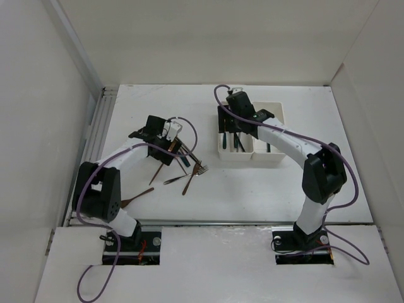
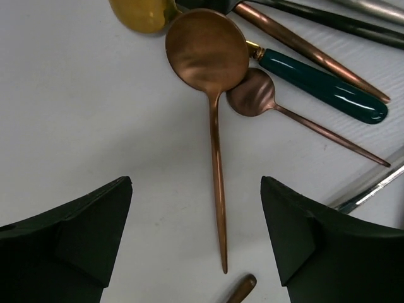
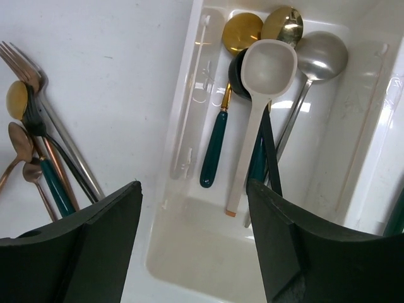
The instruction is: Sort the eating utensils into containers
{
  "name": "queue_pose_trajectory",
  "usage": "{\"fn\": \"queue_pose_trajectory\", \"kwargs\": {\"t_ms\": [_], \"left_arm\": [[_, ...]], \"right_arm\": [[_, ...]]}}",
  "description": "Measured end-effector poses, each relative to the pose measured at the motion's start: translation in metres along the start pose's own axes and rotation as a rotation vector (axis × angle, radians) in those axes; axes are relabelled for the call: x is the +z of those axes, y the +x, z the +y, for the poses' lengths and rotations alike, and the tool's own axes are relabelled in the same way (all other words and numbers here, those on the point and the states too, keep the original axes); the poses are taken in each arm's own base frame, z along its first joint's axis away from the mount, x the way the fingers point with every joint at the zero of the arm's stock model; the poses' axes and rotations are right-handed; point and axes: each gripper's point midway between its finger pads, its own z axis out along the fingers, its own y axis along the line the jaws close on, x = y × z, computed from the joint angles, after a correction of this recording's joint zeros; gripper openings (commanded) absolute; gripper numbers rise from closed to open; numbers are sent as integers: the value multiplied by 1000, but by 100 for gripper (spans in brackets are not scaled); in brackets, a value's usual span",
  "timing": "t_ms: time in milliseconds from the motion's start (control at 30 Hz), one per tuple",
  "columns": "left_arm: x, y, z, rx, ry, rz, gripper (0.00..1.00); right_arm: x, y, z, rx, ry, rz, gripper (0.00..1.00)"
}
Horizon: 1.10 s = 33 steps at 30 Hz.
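My left gripper is open and empty, low over the table, and its fingers straddle the handle of a large copper spoon. A smaller copper spoon, a gold spoon and a green handle lie just beyond. In the top view the left gripper is at the utensil pile. My right gripper is open and empty above the left white bin, which holds a white spoon, a silver spoon and gold spoons with green handles. In the top view it hovers over the joined bins.
A brown wooden utensil lies alone near the front left, and its tip shows between my left fingers. Forks and spoons lie on the table left of the bin. White walls enclose the table, with a metal rail on the left.
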Motion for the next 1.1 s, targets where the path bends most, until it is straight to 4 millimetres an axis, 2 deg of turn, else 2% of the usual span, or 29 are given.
{"fn": "queue_pose_trajectory", "kwargs": {"t_ms": [167, 200, 300, 333, 433, 567, 700, 833, 900, 933, 967, 1033, 1100], "left_arm": [[28, 24, 0, -15, -13, 114, 68], [32, 28, -2, -20, -10, 132, 59], [35, 25, 0, -21, -26, 125, 44], [36, 24, -2, -21, -25, 124, 36], [39, 23, -6, -26, -22, 127, 0], [40, 22, -5, -52, -29, 128, 0], [38, 25, 8, -129, -28, 143, 0], [26, 29, 21, -202, -15, 181, 0], [14, 11, 25, -219, -1, 161, 0], [7, -6, 28, -225, 4, 126, 0], [-3, -28, 33, -233, 5, 77, 0], [-27, -79, 45, -267, -5, -50, 0], [-57, -127, 57, -318, -24, -188, 0]], "right_arm": [[1, 8, -3, -18, 5, 14, 73], [0, 9, -4, -21, 7, 16, 73], [-4, 11, -6, -22, 10, 15, 73], [-6, 10, -7, -21, 9, 10, 73], [-11, 7, -7, -22, 9, -1, 73], [-15, 3, -8, -23, 10, -16, 73], [-18, 0, -8, -22, 11, -27, 73], [-22, -4, -8, -29, 6, -39, 74], [-28, -8, -3, -40, -19, -53, 80], [-31, -11, 3, -47, -42, -63, 90], [-36, -14, 11, -57, -73, -75, 98], [-46, -20, 33, -84, -155, -106, 100], [-59, -27, 64, -109, -262, -141, 100]]}}
